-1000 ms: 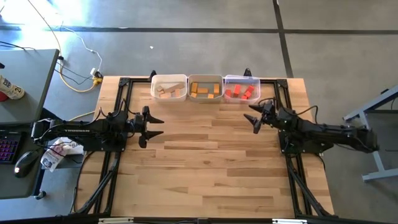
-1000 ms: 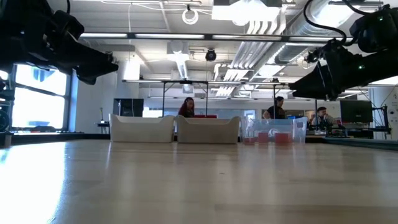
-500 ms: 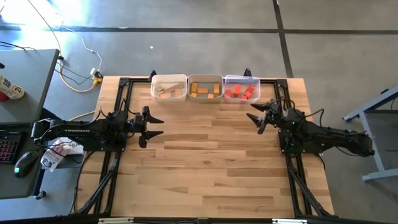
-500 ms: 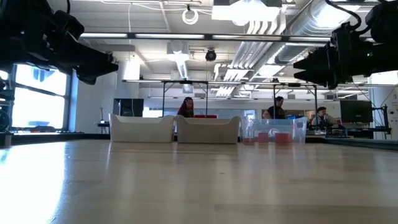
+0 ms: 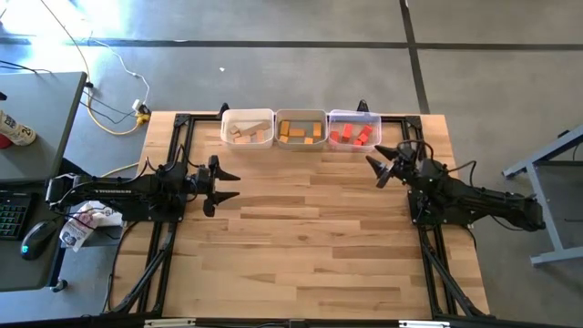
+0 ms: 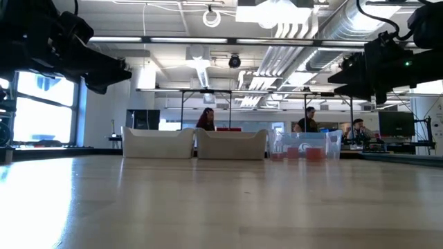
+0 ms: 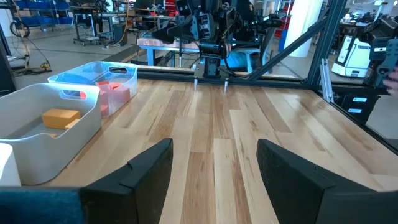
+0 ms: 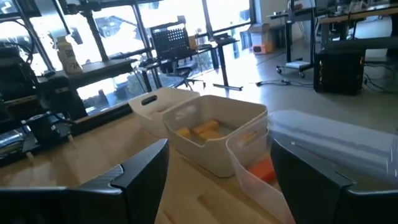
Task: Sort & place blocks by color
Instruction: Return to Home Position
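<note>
Open office (image 6: 173,76) behind wood-plank table (image 5: 310,246); 3 bins (image 5: 301,112) hold blocks (image 5: 353,137); left hand (image 5: 232,185), right hand (image 5: 375,170) spread, empty.

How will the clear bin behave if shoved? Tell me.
The clear bin likely slides rather than tips: it sits low and wide on the smooth wooden table. Its thin see-through walls probably flex under a pinch. Holding only a few red blocks, it should be light.

Wooden table (image 5: 301,246); three bins (image 5: 301,112) side by side along far edge.
</note>
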`<state>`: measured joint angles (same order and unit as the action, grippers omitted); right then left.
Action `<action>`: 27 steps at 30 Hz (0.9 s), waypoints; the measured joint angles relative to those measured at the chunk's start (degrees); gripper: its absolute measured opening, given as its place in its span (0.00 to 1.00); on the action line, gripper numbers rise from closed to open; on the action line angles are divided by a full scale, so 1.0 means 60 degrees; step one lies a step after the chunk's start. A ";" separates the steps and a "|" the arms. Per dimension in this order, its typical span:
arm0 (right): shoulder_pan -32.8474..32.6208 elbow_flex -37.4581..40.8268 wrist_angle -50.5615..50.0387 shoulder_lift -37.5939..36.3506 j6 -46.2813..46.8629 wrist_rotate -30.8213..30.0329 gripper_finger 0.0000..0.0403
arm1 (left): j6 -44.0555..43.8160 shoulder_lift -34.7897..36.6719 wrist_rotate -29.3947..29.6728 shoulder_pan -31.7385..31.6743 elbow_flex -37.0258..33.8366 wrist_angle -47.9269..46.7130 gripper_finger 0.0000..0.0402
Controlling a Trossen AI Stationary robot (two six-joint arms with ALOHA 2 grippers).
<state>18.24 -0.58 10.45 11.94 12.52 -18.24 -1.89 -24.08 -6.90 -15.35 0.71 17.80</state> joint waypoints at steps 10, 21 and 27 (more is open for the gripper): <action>0.0000 0.0004 -0.0447 0.0004 0.0087 0.0000 0.66 | 0.0000 0.0001 0.0000 0.0000 0.0000 0.0000 0.55; 0.0000 0.0007 -0.0451 0.0004 0.0083 0.0000 0.66 | 0.0000 -0.0001 0.0000 0.0000 0.0000 0.0000 0.55; 0.0000 0.0011 -0.0453 0.0004 0.0083 0.0000 0.66 | 0.0001 0.0001 0.0000 0.0001 0.0000 0.0001 0.55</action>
<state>18.24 -0.51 7.73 11.97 13.02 -18.24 -1.89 -24.08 -6.90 -15.35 0.71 17.81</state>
